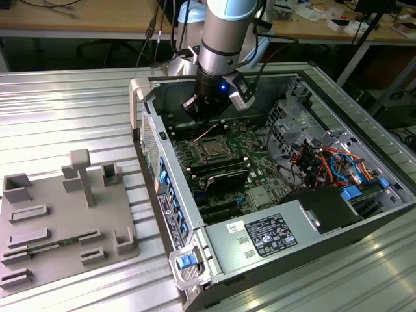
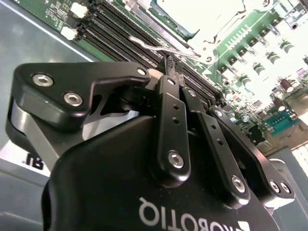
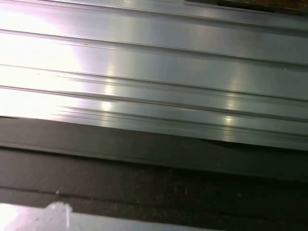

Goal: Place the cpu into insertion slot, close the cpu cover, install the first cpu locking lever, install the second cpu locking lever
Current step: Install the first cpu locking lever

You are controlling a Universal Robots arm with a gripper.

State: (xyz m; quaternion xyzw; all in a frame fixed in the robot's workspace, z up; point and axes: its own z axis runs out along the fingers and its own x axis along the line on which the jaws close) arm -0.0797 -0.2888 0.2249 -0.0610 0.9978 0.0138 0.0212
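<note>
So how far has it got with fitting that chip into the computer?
The cpu already lies in the insertion slot on the green board, its silver top showing, so the first step looks done. In the second wrist view the gripper is shut, its tips close by a thin wire lever beside the socket. Whether the cpu cover is down cannot be told, and the levers do not look latched yet.

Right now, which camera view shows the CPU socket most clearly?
The exterior view: the insertion slot appears whole on the green board, just below the gripper. The second wrist view catches its bright edge beyond the shut fingers. The first wrist view faces ribbed metal.
</note>
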